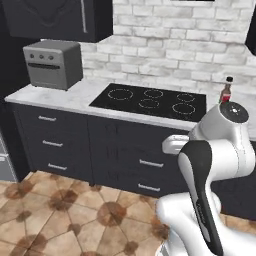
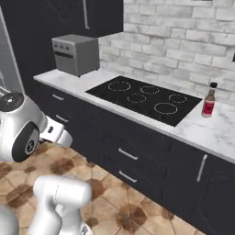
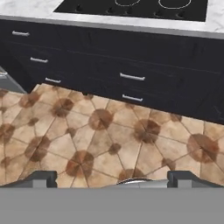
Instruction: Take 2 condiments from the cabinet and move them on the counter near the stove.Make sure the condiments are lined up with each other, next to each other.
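An amber bottle [image 2: 209, 102] with black cap and red label stands upright on the marble table [image 2: 211, 128], just right of the stove [image 2: 142, 98] — the cabinet [image 1: 60, 20] hangs shut above a grey oven [image 1: 52, 63]. The gripper [image 3: 111, 177] is spread wide and empty, facing the tiled floor [image 3: 87, 140] and black drawers [image 3: 131, 65].

Two base cameras looked forward and down from behind the arm, left and right, sharing the stove [image 1: 150, 101], the counter [image 1: 65, 95] and the brick wall [image 2: 183, 41]. The hand camera, apparently held low, faced the drawer fronts [image 3: 131, 65] and tiled floor [image 3: 100, 140] at closer range.
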Tool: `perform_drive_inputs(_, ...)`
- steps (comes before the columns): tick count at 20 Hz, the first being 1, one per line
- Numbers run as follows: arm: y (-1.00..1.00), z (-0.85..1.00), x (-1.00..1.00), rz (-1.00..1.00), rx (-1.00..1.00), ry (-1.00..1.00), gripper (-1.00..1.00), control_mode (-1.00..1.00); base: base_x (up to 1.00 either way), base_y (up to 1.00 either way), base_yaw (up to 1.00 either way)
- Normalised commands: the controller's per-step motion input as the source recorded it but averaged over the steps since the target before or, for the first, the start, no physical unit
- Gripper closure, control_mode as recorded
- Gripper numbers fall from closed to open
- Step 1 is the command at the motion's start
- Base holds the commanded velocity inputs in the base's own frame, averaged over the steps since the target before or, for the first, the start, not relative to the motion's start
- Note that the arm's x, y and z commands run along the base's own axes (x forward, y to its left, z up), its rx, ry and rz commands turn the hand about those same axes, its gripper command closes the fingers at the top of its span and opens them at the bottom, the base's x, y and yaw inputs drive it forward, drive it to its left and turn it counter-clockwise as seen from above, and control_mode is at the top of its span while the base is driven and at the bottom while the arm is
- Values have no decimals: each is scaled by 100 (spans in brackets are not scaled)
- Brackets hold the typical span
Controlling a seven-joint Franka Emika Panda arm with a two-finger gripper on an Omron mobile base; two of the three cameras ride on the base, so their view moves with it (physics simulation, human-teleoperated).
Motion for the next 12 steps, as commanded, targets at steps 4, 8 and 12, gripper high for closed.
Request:
perform_drive_inputs(4, 0, 0, 0, 0, 0, 0, -100, 100, -44, 12, 48)
perform_drive_inputs(8, 0, 0, 0, 0, 0, 0, -100, 100, -62, 19, 41)
perform_drive_inputs(12, 0, 0, 0, 0, 0, 0, -100, 100, -94, 26, 29)
